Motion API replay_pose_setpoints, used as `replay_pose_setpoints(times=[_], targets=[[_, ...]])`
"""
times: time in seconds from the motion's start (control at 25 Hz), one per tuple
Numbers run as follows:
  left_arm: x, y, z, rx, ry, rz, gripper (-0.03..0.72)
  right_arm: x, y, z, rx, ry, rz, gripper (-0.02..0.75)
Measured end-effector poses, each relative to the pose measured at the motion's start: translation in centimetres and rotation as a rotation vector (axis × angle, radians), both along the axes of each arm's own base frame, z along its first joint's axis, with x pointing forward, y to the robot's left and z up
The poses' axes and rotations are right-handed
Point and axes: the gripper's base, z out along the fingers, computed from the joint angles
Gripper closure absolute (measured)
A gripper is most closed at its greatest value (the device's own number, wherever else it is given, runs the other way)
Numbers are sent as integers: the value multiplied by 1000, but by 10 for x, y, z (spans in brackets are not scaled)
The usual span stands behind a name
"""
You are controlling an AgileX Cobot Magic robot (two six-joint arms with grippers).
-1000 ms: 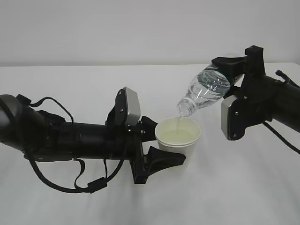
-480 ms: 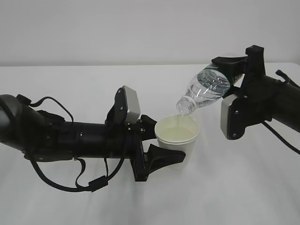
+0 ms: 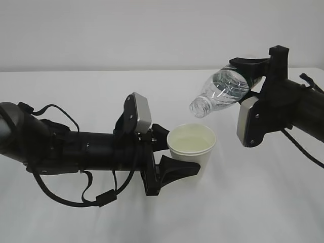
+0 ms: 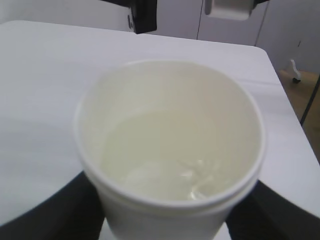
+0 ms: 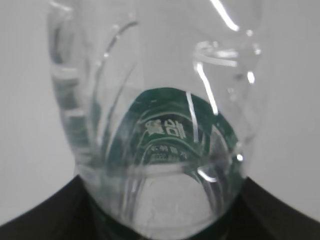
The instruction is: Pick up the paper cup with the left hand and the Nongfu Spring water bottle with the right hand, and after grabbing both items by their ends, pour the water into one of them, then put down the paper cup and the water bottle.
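The white paper cup [image 3: 191, 143] stands low over the table with my left gripper [image 3: 179, 152] shut on its lower wall, one black finger on each side. In the left wrist view the cup [image 4: 170, 90] fills the frame, the water [image 4: 165, 165] lies in its bottom, and my left gripper [image 4: 165, 227] flanks it. The Nongfu Spring water bottle [image 3: 223, 91] hangs tilted, neck down-left, above and right of the cup, with no stream falling. My right gripper [image 3: 249, 78] is shut on its base end. The right wrist view shows the bottle [image 5: 160, 125] held in my right gripper [image 5: 160, 222].
A white table [image 3: 152, 91] lies under both arms, in front of a plain wall. The left wrist view shows the table's right edge with floor beyond [image 4: 300, 85]. The right arm's grey plate [image 3: 248, 124] hangs right of the cup.
The stream from bottle to cup has stopped. The bottle's neck has lifted up and away from the cup's rim as the right arm tipped back. The left arm and cup stayed still.
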Motion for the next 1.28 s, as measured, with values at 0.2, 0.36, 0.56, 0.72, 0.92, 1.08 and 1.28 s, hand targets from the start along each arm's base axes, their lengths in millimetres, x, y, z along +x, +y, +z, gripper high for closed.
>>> replay_pose_setpoints(times=[0.2, 0.36, 0.56, 0.72, 0.92, 1.08, 1.28], targets=[[1, 0, 0, -3, 2, 7, 202, 0, 0, 0, 33, 19, -4, 290], [1, 0, 0, -3, 3, 9, 202, 0, 0, 1, 75, 27, -3, 290], [1, 0, 0, -3, 3, 9, 202, 0, 0, 3, 130, 38, -10, 290], [1, 0, 0, -3, 1, 8, 202, 0, 0, 3, 148, 43, -15, 290], [1, 0, 0, -3, 1, 8, 202, 1, -2, 4, 193, 57, -37, 290], [1, 0, 0, -3, 1, 8, 202, 1, -2, 5, 226, 70, -40, 290], [1, 0, 0, -4, 1, 10, 202, 3, -4, 5, 316, 109, -75, 290]])
